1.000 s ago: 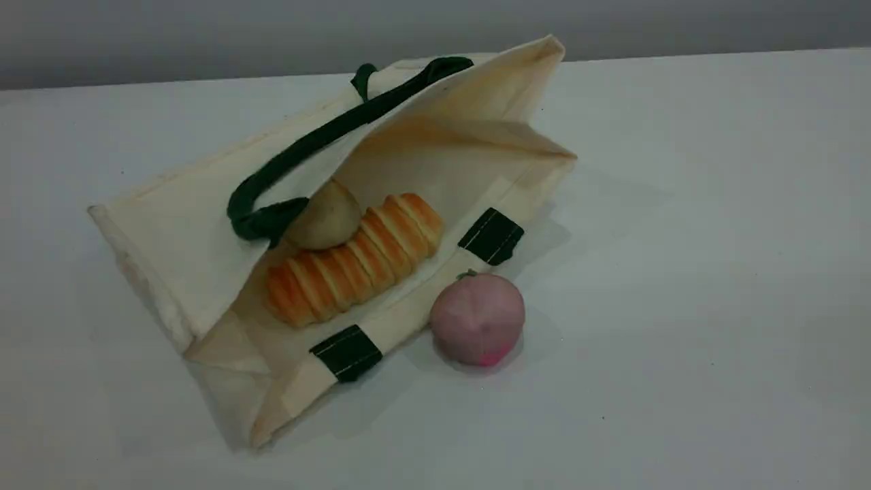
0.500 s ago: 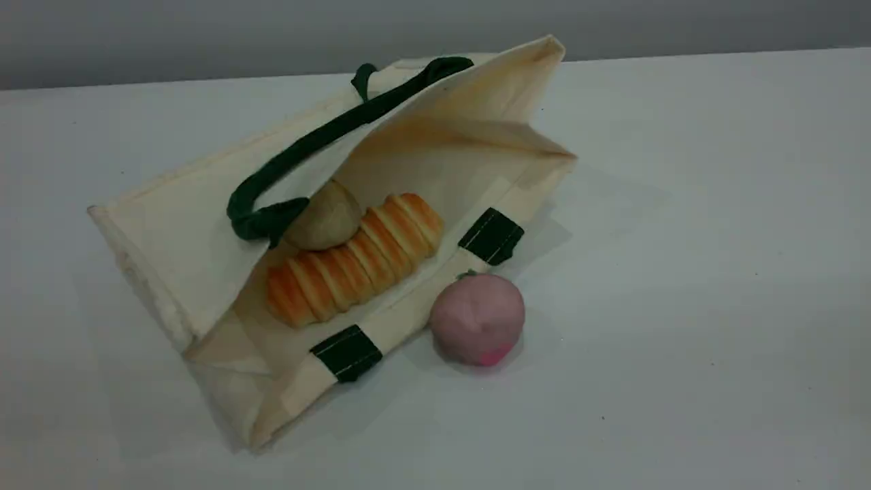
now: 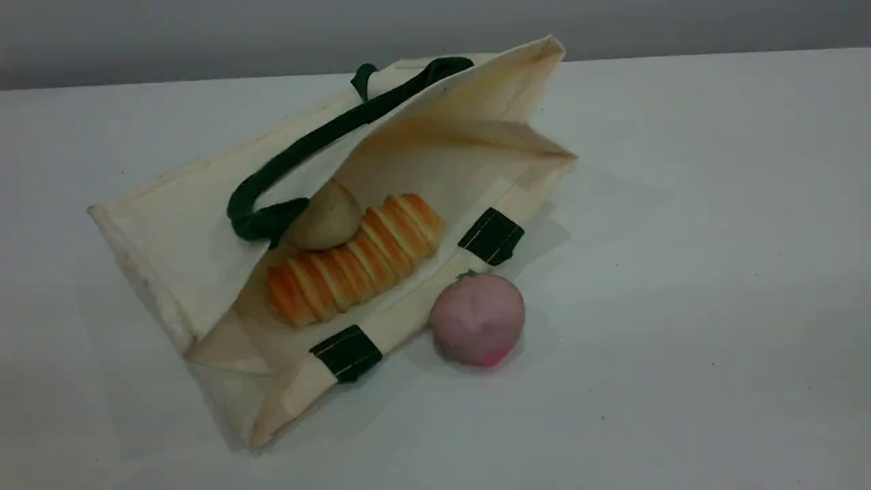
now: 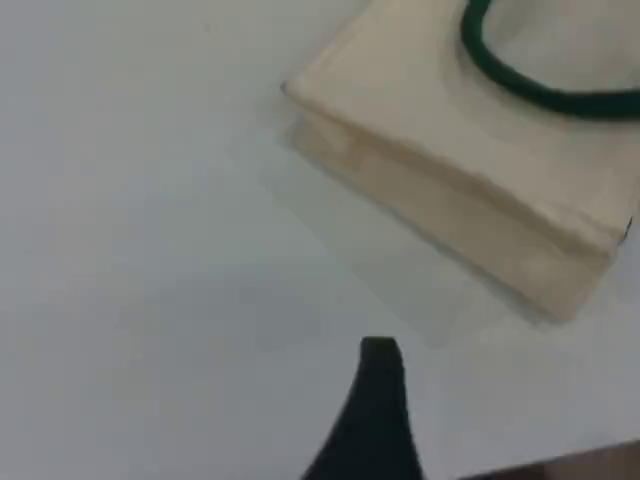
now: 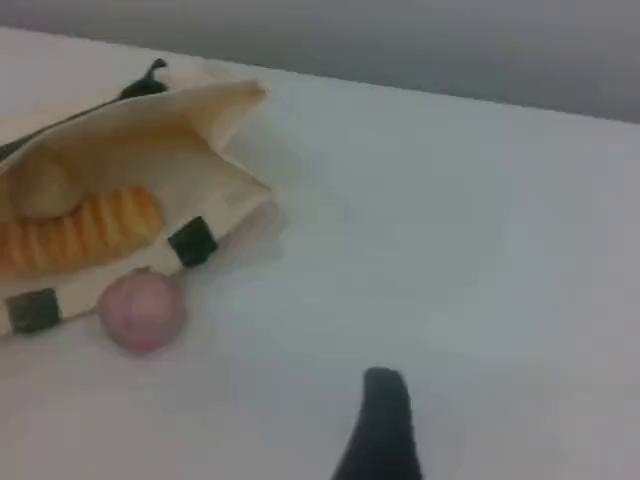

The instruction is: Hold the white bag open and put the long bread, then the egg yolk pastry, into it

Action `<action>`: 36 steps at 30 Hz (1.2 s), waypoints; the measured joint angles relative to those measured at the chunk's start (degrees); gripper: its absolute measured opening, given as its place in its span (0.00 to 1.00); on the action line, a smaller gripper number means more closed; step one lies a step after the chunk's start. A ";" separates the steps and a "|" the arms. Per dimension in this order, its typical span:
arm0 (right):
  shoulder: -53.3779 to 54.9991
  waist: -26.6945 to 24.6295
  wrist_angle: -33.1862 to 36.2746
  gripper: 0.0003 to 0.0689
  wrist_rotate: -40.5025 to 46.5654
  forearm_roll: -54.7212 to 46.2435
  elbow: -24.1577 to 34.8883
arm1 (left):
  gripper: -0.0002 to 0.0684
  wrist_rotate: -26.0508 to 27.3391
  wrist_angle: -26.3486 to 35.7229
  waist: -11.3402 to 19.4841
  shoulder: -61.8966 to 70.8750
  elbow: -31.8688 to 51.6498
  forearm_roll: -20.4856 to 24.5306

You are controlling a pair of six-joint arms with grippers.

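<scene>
Fingers closed empty on left gripper (image 4: 378,400) and right gripper (image 5: 385,420); long bread (image 3: 354,262), egg yolk pastry (image 3: 326,219) inside white bag (image 3: 170,231): looks finished.

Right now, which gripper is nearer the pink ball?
Right, probably. The right gripper sees the pink ball up-left, nothing between. The left gripper is off the white bag's far end, ball out of its view.

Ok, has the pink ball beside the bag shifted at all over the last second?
No. The pink ball lies in the same spot as before, beside the white bag and just below its green patch in the scene view.
</scene>
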 joint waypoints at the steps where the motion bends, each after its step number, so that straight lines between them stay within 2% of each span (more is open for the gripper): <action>1: 0.00 0.00 -0.06 0.78 0.34 -0.16 0.00 | 0.86 -0.06 0.00 0.00 0.00 0.00 0.00; 14: 0.00 0.00 -0.06 0.73 0.60 -0.22 0.02 | 0.86 -0.09 0.00 0.00 0.00 -0.10 -0.05; 36: 0.00 -0.05 -0.06 0.73 0.52 -0.17 0.02 | 0.86 -0.04 0.00 0.00 0.00 -0.10 -0.05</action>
